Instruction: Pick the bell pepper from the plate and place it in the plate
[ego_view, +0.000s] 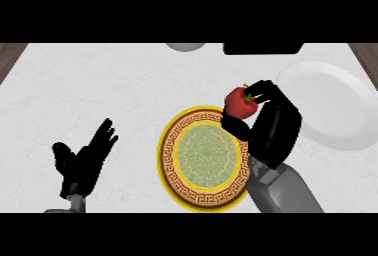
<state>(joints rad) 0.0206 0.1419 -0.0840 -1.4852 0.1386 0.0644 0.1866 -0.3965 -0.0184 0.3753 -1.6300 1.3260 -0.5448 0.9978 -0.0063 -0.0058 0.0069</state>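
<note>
We count two plates: one patterned plate (171, 150), yellow-rimmed with a green centre, in the middle of the counter (88, 85), and one white plate (325, 107) to its right. There is one red bell pepper (238, 102), gripped in the curled fingers of the right hand (275, 127) and showing at the patterned plate's upper right rim, between the two plates. One left hand (85, 160) rests at lower left, fingers straight, holding nothing. We list two items at the far edge: one pale round object (184, 46) and one black object (262, 48). The right forearm covers part of the patterned plate's right rim.
</note>
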